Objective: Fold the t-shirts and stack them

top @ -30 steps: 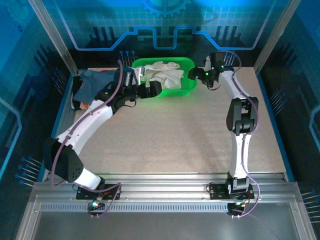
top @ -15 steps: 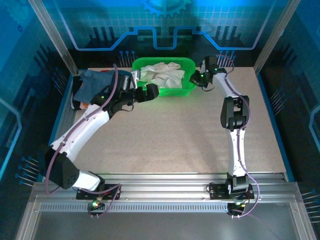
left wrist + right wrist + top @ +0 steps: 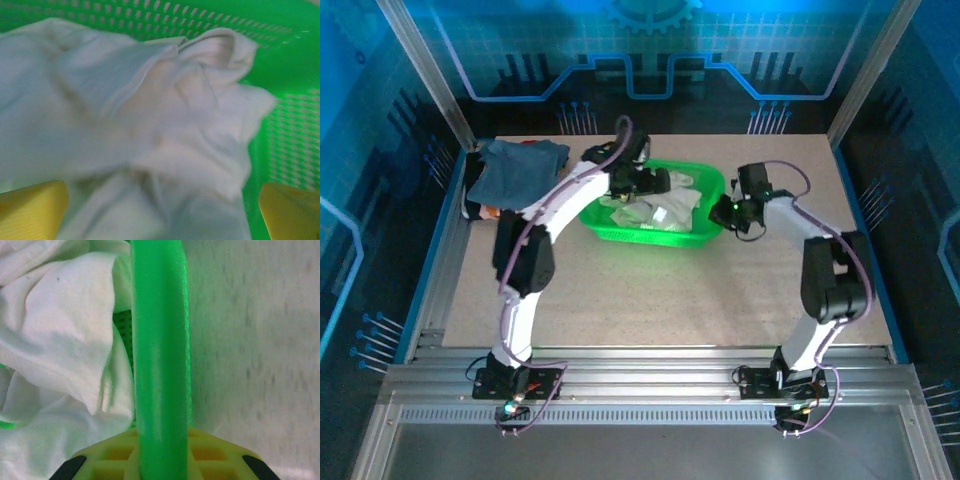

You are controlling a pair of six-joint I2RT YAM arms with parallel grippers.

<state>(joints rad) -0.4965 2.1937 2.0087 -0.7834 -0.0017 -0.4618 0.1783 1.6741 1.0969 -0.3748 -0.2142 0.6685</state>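
You're only starting: white shirt (image 3: 150, 135) lying crumpled in basket (image 3: 160, 340), L end effector (image 3: 658, 183) gaping above it, R end effector (image 3: 160, 460) clamping basket rim.

Smooth, glossy rim of the green plastic mesh basket (image 3: 160, 365) meets your right gripper (image 3: 161, 462) and its ribbed yellow pads (image 3: 110, 456); matt, crumpled white cloth t-shirt (image 3: 150, 140) to its left, grainy matt speckled tabletop (image 3: 250, 340) to its right.
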